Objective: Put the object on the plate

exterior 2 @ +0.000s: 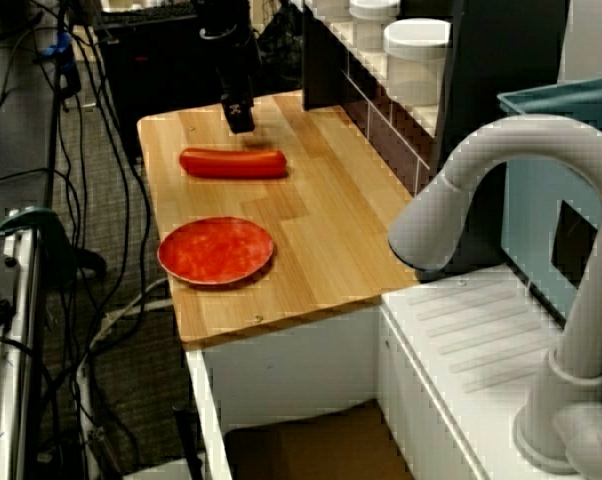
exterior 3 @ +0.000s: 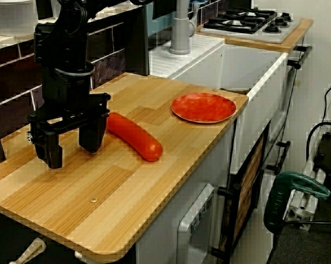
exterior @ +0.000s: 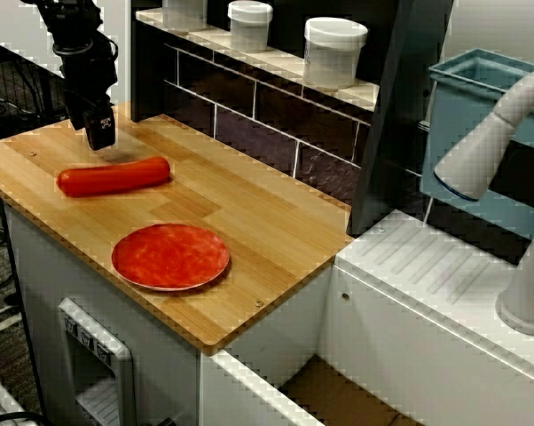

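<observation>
Still at the approach step: gripper [exterior 3: 70,144] open wide, empty, hanging vertical just behind the red toy sausage [exterior 3: 133,136], fingers near the tabletop [exterior 3: 171,143]. Sausage lying flat, well apart from the plate [exterior 3: 203,106]. Next, probably: shift over its middle, straddle, close, lift.

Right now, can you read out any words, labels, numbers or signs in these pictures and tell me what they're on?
None can be read.
The white jars on the shelf carry no visible label.
The sausage, the plate and the black hand show no markings.
</observation>
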`<action>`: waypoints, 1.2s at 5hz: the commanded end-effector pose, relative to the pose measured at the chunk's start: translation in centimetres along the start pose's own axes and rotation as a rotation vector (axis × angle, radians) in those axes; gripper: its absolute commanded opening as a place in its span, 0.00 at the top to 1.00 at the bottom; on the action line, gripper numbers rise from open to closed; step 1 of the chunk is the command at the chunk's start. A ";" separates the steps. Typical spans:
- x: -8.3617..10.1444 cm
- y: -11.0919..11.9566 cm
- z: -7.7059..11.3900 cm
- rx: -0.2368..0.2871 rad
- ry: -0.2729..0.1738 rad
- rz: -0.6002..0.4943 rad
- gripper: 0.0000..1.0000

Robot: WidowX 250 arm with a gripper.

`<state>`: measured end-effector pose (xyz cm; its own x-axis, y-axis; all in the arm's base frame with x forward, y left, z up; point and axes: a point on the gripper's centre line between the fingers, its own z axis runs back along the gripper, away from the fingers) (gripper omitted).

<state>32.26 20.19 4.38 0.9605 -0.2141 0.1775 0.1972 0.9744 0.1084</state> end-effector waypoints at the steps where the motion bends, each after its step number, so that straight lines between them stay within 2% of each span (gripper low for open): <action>1: 0.0 0.0 0.0 0.000 0.000 0.000 0.00; 2: -0.3 -1.6 3.5 -0.074 0.002 -0.057 0.00; 3: -1.0 -2.9 5.7 -0.136 0.010 -0.096 0.00; 4: 0.0 -3.0 8.2 -0.155 -0.010 -0.128 0.00; 5: -0.3 -3.9 8.3 -0.153 -0.022 -0.136 0.00; 6: -0.2 -5.1 7.5 -0.146 -0.025 -0.148 0.00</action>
<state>29.42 14.46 8.82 0.9258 -0.3457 0.1530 0.3583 0.9314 -0.0637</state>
